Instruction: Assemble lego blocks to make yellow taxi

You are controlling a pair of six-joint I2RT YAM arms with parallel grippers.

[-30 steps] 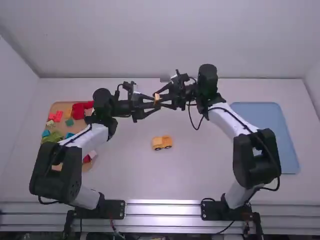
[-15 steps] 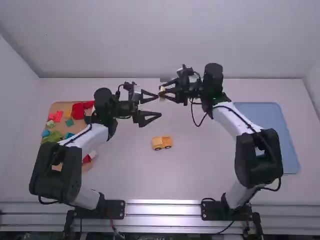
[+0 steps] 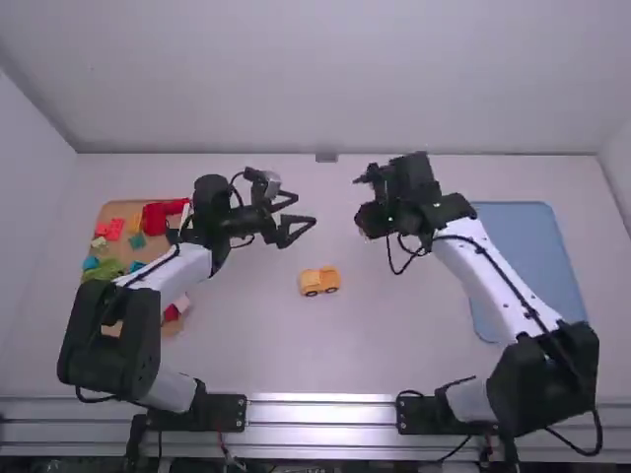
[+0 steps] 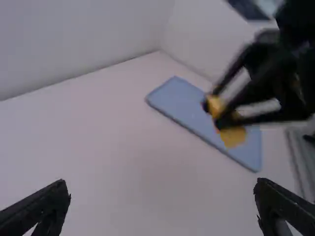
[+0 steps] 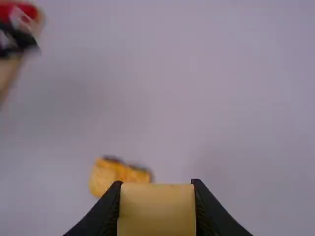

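1. Tan tray [image 3: 120, 208] of coloured blocks [image 3: 155, 219], at your far left on the bench [image 3: 394, 335], partly hidden by your left arm.
2. Your left gripper [image 3: 305, 208], above the bench; you see its jaws spread wide.
3. Yellow taxi [image 3: 314, 280], dark-wheeled, on the bench, nearer you than both grippers.
4. Your right gripper [image 3: 368, 221], its jaws holding a yellow block [image 5: 156, 209] aloft.
5. Blue tray [image 3: 532, 246], at your far right.

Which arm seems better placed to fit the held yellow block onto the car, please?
The right, I think: the right hand grips the yellow block and the car sits nearby; the left hand is open and empty.
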